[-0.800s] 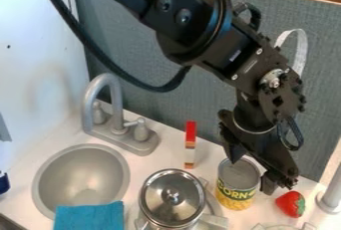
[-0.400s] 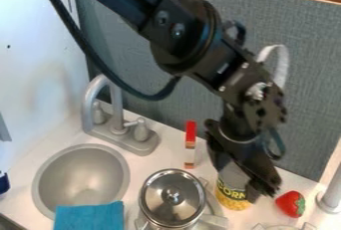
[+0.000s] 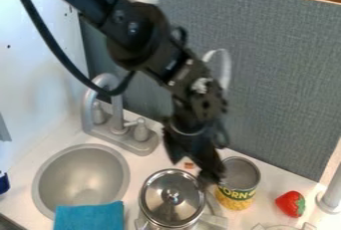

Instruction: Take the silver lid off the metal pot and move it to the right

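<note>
Black against the grey panel, the gripper (image 3: 194, 172) hung with its jaws spread, by the look of it, right beside the lidded metal pot (image 3: 172, 197)! The small block (image 3: 189, 165) peeked out between its tips, mostly hidden behind it, while the yellow-labelled can (image 3: 237, 191) stood upright just beside it and the strawberry (image 3: 291, 203) lay out past the can. The score? No grasp made, in my judgement, so the handling proper seemed left to do!
</note>
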`<action>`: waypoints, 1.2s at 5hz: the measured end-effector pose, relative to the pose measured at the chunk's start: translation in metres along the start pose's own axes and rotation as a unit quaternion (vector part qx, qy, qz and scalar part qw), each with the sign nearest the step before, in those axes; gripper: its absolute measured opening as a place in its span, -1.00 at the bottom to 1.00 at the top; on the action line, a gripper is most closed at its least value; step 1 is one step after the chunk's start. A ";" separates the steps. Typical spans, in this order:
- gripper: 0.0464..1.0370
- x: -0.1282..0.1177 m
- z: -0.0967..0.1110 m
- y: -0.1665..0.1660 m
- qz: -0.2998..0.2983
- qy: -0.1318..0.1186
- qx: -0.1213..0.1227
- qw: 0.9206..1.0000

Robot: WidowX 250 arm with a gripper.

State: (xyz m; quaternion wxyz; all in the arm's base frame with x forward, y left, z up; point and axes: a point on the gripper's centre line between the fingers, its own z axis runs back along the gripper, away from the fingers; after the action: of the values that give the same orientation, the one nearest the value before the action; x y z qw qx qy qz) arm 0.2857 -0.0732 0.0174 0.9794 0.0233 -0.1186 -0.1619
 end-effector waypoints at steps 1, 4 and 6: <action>0.91 -0.017 -0.015 0.022 0.011 0.024 -0.015 1.000; 0.91 -0.028 -0.046 0.023 0.014 0.058 -0.033 0.998; 0.91 -0.021 -0.059 0.016 0.006 0.058 -0.026 0.998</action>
State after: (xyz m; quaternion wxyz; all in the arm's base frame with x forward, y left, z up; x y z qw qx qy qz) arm 0.2859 -0.0510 -0.0431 0.9859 0.0068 -0.0578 -0.1570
